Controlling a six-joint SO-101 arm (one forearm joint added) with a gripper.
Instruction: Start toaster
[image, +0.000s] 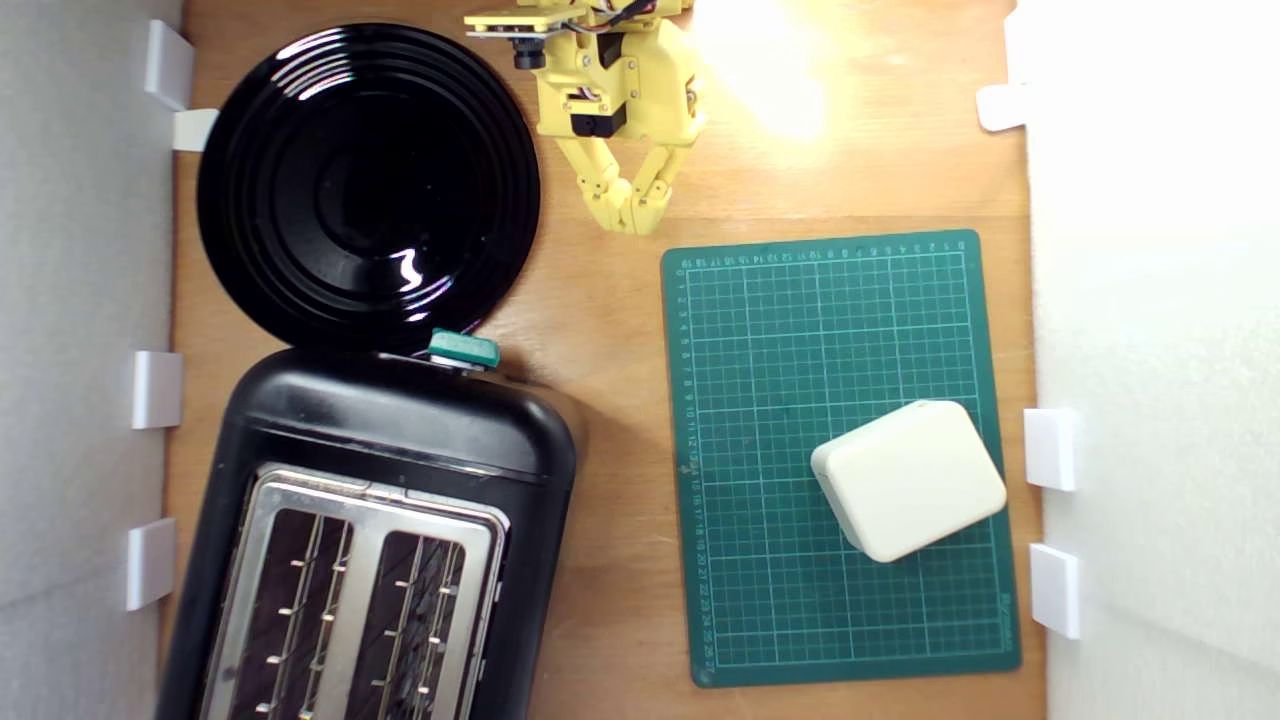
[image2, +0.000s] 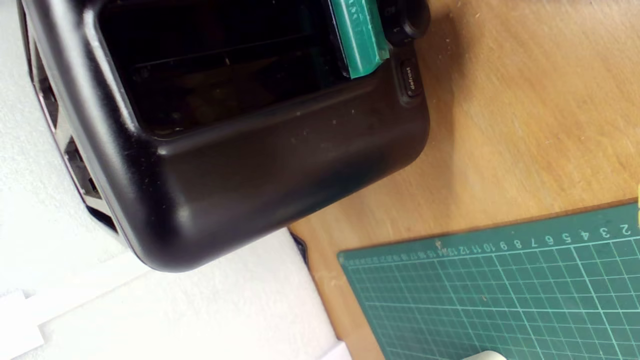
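The glossy black toaster (image: 400, 450) fills the exterior view's 7 o'clock corner, its shiny metal top plate (image: 365, 590) with two slots facing the camera and its small teal-green lever (image: 463, 349) poking out of the end face that points toward 12 o'clock. Just beyond that end, around 10 to 11 o'clock, lies a round black plate (image: 368, 185) with concentric ridges; its near rim meets or slightly overlaps the toaster's edge in this view, right beside the lever. The yellow gripper (image: 630, 215) hangs at 12 o'clock over the bare wooden tabletop (image: 600, 330), well apart from the lever and just off the plate's rim toward the exterior view's right; its two fingers converge so the tips are touching or nearly so, a narrow claw with nothing between them. At 3 to 5 o'clock a green cutting mat (image: 780, 330) with a printed grid lies flat on the wood, and a cream rounded-corner block (image: 908, 478) rests on it near its 4 o'clock portion. White walls (image: 1160, 350) with small white brackets enclose both sides. The wrist view shows the toaster's end face (image2: 250, 150) close up, the teal lever (image2: 359, 37) beside a small button marked "defrost" (image2: 410, 81), plus a corner of the mat (image2: 500, 300)
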